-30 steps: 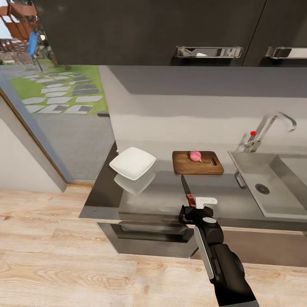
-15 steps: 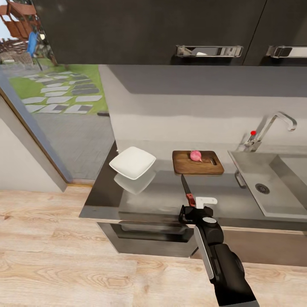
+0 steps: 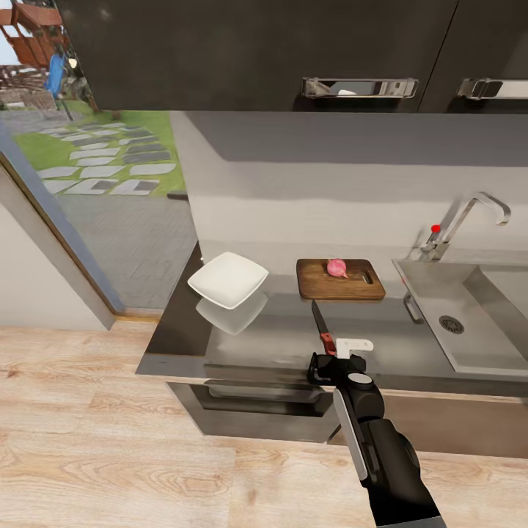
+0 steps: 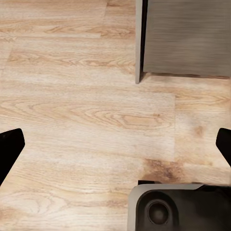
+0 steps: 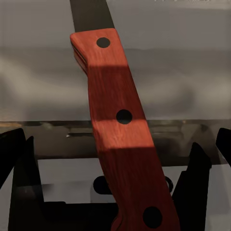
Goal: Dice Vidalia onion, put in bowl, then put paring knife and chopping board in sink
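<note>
Nearest, the right gripper [image 3: 336,353] has its jaws open around the paring knife [image 3: 320,327], blade pointing away over the counter [image 3: 286,323]. Beyond lie the bowl [image 3: 228,279] and the chopping board [image 3: 340,279], the Vidalia onion [image 3: 336,268] resting on it, the sink [image 3: 469,315] alongside. The left gripper [image 4: 115,144] hangs over wooden floor [image 4: 72,110], jaws spread wide.

Countertop [image 3: 279,330]: bowl [image 3: 228,279], chopping board [image 3: 340,280].
</note>
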